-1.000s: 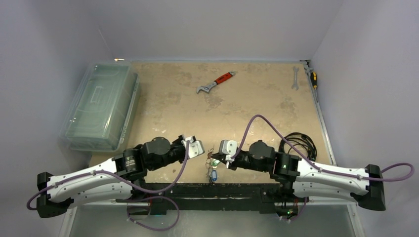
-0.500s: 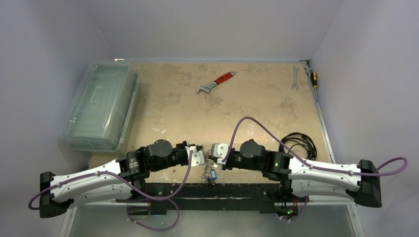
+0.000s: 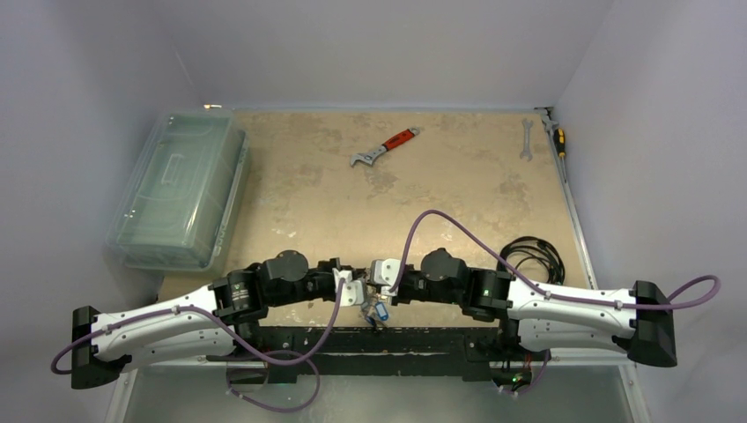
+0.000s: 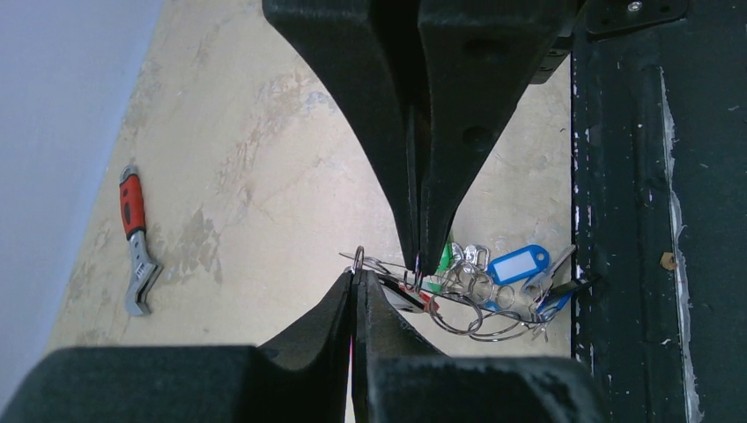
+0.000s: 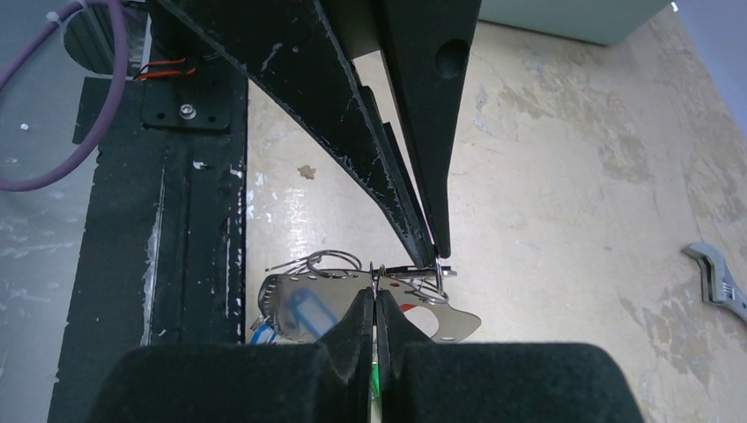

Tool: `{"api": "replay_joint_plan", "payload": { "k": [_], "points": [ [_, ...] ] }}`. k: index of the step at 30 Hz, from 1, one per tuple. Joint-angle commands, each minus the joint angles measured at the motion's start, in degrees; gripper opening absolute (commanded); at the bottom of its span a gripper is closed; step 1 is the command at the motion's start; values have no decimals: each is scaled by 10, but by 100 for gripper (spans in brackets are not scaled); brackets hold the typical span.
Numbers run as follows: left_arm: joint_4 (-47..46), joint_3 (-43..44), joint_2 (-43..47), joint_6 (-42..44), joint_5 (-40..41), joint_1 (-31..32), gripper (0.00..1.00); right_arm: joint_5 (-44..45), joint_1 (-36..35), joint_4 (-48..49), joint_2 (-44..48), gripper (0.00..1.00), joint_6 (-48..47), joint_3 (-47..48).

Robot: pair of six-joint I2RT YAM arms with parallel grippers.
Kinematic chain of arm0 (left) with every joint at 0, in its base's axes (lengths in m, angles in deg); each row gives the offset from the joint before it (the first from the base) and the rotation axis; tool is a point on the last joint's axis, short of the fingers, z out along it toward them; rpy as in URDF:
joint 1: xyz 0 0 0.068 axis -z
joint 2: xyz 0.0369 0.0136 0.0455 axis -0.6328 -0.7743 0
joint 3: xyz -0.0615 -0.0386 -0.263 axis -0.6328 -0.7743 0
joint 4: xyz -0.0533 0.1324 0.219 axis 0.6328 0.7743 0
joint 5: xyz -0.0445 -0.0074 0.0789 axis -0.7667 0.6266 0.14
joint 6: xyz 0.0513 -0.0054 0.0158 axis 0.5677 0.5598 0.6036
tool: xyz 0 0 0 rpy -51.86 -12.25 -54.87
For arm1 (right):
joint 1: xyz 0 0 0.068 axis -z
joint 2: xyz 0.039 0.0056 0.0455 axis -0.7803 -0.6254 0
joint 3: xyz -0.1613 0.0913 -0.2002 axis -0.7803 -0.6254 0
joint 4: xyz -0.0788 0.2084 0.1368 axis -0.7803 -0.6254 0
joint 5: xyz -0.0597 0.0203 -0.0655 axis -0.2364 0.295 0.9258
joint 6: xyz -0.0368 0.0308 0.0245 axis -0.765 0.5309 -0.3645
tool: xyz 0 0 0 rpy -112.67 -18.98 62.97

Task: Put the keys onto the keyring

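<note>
The keys (image 3: 380, 310) hang bunched above the table's near edge between both arms, with a blue tag (image 4: 518, 264), a green tag (image 4: 447, 257) and several wire rings. The flat silvery keyring (image 5: 299, 304) hangs among them, and shows edge-on in the left wrist view (image 4: 493, 293). My left gripper (image 4: 357, 278) is shut on a small wire ring of the bunch. My right gripper (image 5: 377, 295) is shut on another small wire ring. The two tips nearly touch in the top view, left (image 3: 359, 294) and right (image 3: 377, 291). The keyring is lifted.
A red-handled wrench (image 3: 385, 147) lies mid-table at the back. A silver spanner (image 3: 526, 139) and a screwdriver (image 3: 557, 137) lie at the back right. A clear plastic box (image 3: 176, 189) stands at the left. A coiled black cable (image 3: 531, 256) lies right. A black rail (image 4: 652, 220) borders the near edge.
Both arms have swung inward and toward the near edge. The two grippers have come together over the key bunch and now sit tip to tip.
</note>
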Motion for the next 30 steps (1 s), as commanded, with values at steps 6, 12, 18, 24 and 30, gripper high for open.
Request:
{"api": "replay_joint_plan", "payload": {
  "k": [6, 12, 18, 24, 30],
  "points": [
    [-15, -14, 11, 13, -33, 1, 0, -1, -1, 13, -2, 0, -12, 21],
    [-15, -17, 15, 11, -35, 1, 0, 10, 0, 6, 6, 0, -15, 12],
    [-16, -16, 13, 9, -41, 1, 0, 3, 1, -1, 0, 0, -12, 13],
    [-15, -16, 19, 6, -41, 1, 0, 15, 3, -5, 10, 0, -11, 6],
    [-13, -14, 25, 6, -45, 1, 0, 16, 4, -10, 6, 0, -4, 3]
  ]
}}
